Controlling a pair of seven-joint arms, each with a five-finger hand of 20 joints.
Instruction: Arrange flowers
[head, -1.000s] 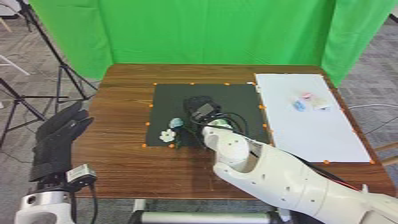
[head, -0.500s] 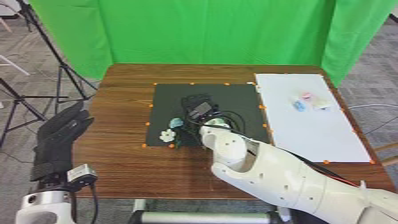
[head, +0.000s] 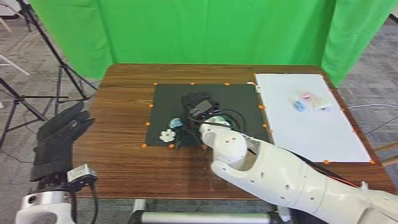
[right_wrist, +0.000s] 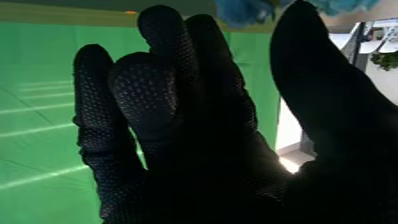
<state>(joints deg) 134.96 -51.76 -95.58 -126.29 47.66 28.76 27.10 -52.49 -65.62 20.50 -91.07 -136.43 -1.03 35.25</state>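
Blue flower: in the head view the blue flower (head: 176, 122) lies left of centre, over the lower left part of the black mat (head: 164, 97), just below and left of the right hand (head: 198, 102).
White flower: the white flower (head: 167, 135) is below and left of the blue one, near the mat's lower left corner.
Right hand: over the middle of the mat, its fingers loosely extended and its thumb standing well apart; nothing can be seen in their hold.
Left hand: the left hand (head: 62, 132) is at the left of the frame, beside the desk (head: 124, 172), fingers fairly straight and without a hold on anything.
In the way: the right arm (head: 284, 172) crosses from the lower right and covers part of the mat; black cable (head: 238, 114) loops beside its wrist.
White sheet: the white sheet (head: 311, 140) fills the desk's right side, with small pink (head: 307, 95) and blue pieces (head: 298, 106) toward its upper part.
Backdrop: green cloth (head: 218, 32) hangs behind the desk.
Wrist view: blue petals (right_wrist: 244, 11) appear by the tips of the fingers and thumb; whether they touch, I cannot tell.
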